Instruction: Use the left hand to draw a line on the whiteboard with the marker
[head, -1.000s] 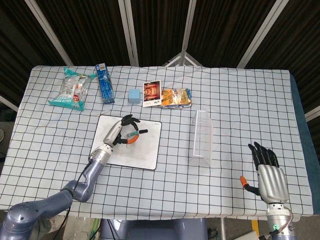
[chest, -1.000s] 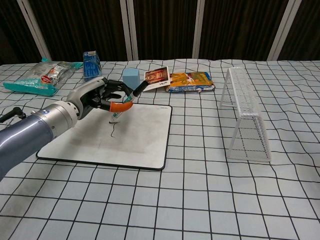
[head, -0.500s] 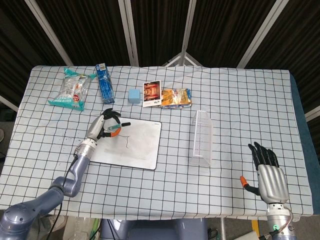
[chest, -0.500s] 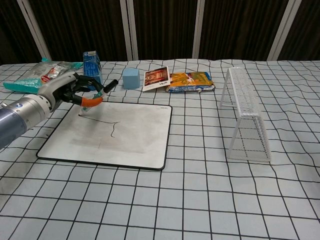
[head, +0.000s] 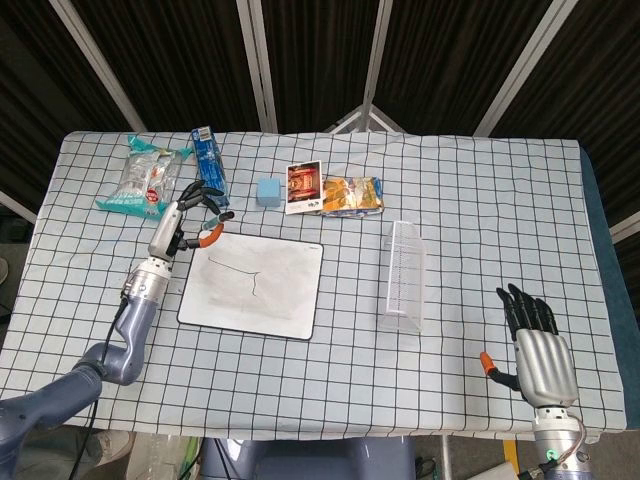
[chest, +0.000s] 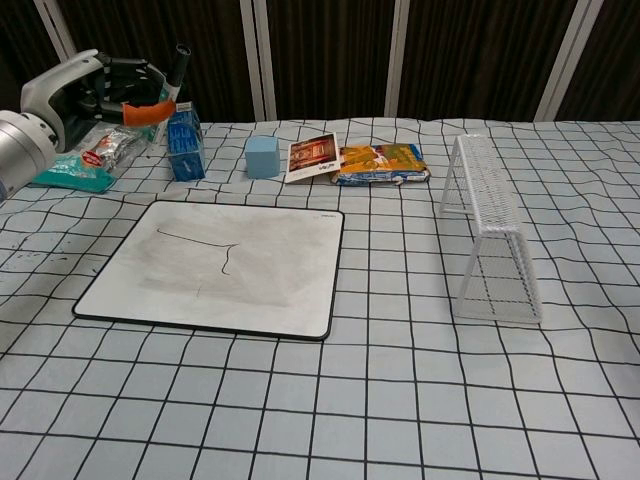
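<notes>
Silver and black, the left hand (chest: 95, 92) is raised off the tabletop (head: 450, 200) at the far left, its forearm slanting up from the lower left in the head view; its fingers (chest: 125, 80) are curled around the marker (chest: 176, 70), clamped on it, with the orange-tipped thumb pressed across the barrel; the marker stands nearly upright in the chest view, its dark end poking up above the fingers; the whiteboard (head: 290, 300) lies flat below and to the right of the fingers, apart from them, and carries a thin dark line (head: 240, 272) running across its upper part with a short branch dropping from it; a blue carton (head: 209, 165) stands just beyond the fingers, and a clear snack bag (head: 141, 178) lies to their left; farther right of the fingers sit a pale blue cube (head: 267, 190), a picture card (head: 303, 186) and an orange packet (head: 352, 194); a white wire rack (head: 403, 275) lies well to the right of the whiteboard; the right hand (head: 540, 355) is held palm-down above the near right edge of the tabletop, its fingers (head: 528, 308) straight and slightly apart, holding nothing.
</notes>
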